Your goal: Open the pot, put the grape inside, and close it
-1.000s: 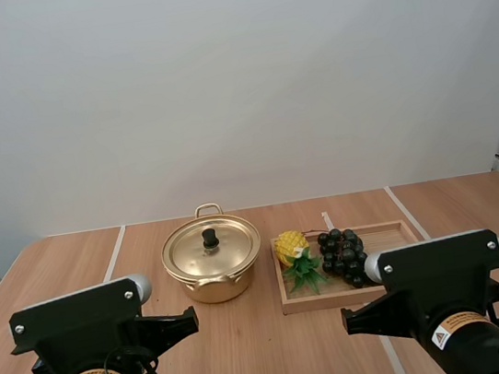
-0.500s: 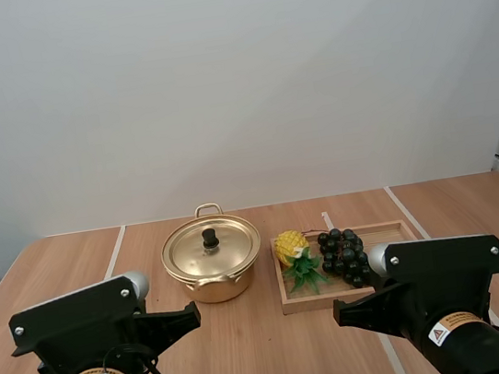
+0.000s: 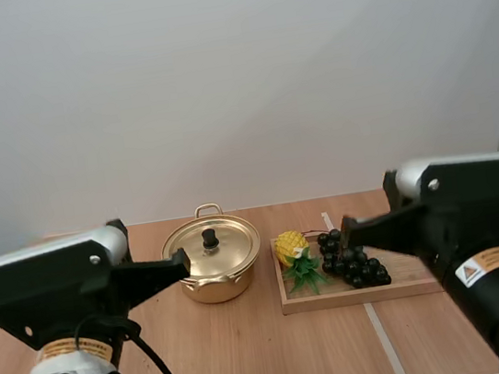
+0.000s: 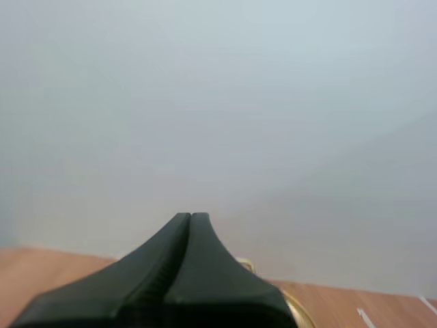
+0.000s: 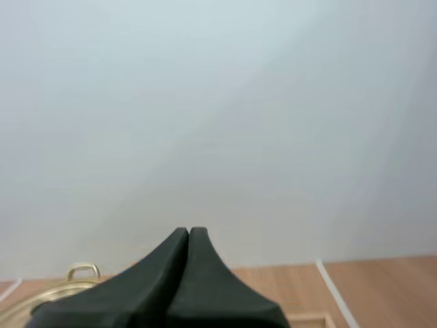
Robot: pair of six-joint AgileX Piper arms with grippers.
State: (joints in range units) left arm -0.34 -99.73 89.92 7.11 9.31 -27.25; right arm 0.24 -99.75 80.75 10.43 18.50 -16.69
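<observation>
1. On the left of the table (image 3: 256, 363), the left gripper (image 3: 184, 262) is held off the wood and aimed at the wall. Its fingers are pressed together into one dark wedge, with nothing gripped.
2. At centre-left, the pot is seen with its lid (image 3: 226, 250) seated, so opening is not yet done. The black knob (image 3: 209, 238) is judged the likely hold.
3. Just beside the pot, a wooden tray (image 3: 340, 300) is laid, with a pineapple (image 3: 289, 245) at its left end. The grapes (image 3: 351, 258) are bunched next to it.
4. At the right, the right gripper (image 3: 344, 227) is rising high above the table, pointed at the wall. Its fingers are clenched on nothing.
</observation>
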